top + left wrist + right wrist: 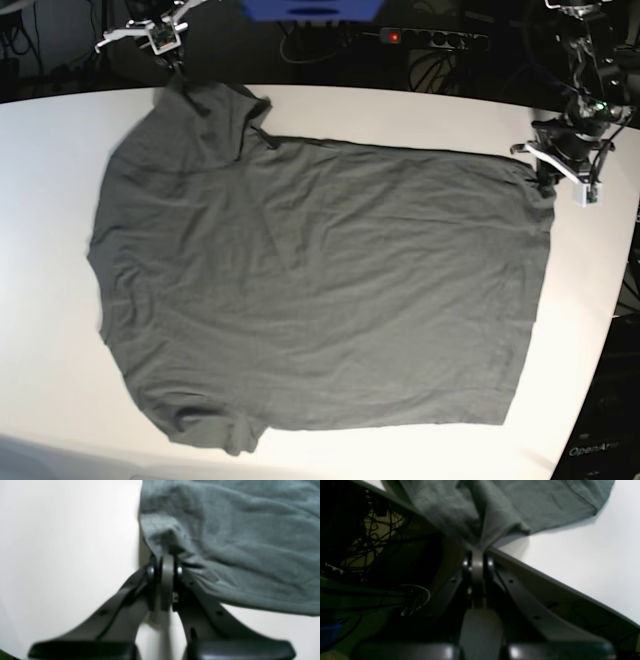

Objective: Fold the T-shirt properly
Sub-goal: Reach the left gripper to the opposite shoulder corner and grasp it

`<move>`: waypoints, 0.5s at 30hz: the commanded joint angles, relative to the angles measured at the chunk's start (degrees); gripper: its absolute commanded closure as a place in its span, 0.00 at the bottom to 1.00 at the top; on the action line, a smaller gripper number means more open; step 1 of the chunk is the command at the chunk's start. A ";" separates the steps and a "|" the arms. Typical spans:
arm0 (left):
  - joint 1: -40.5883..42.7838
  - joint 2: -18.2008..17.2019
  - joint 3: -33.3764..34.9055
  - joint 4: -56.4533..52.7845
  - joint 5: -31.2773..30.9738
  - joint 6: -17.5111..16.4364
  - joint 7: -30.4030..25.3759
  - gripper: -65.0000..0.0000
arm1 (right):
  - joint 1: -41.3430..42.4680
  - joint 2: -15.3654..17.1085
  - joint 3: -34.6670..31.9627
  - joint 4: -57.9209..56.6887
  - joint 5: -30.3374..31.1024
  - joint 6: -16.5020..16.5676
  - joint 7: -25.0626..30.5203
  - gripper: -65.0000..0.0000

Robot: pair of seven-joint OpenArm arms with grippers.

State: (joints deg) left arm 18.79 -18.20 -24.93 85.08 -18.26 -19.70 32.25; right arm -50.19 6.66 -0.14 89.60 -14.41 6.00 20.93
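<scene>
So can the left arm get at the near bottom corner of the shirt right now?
Probably not yet. The left fingers are shut on the shirt at its far hem corner, so they would need to let go first. The bare white table beside the hem leaves the way open.

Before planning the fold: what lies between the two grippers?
In the base view, only the T-shirt, spread flat on the white table, lies between the left gripper and the right gripper.
</scene>
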 commanded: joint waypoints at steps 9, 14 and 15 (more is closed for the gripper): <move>3.24 0.75 -0.35 7.89 0.11 -0.12 0.32 0.96 | -1.28 0.60 0.45 2.75 0.48 -0.24 1.89 1.00; 3.50 0.75 -0.43 9.82 0.11 -0.12 0.59 0.96 | -2.95 0.69 0.54 7.94 0.39 -0.24 1.53 0.99; 3.50 0.75 -0.43 9.82 0.11 -0.12 0.59 0.96 | -3.30 0.69 0.54 8.90 0.39 -0.24 1.45 0.99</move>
State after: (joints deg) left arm 22.39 -16.82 -24.97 93.91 -17.85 -19.73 33.71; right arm -52.51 6.94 0.14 97.73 -14.41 6.00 21.04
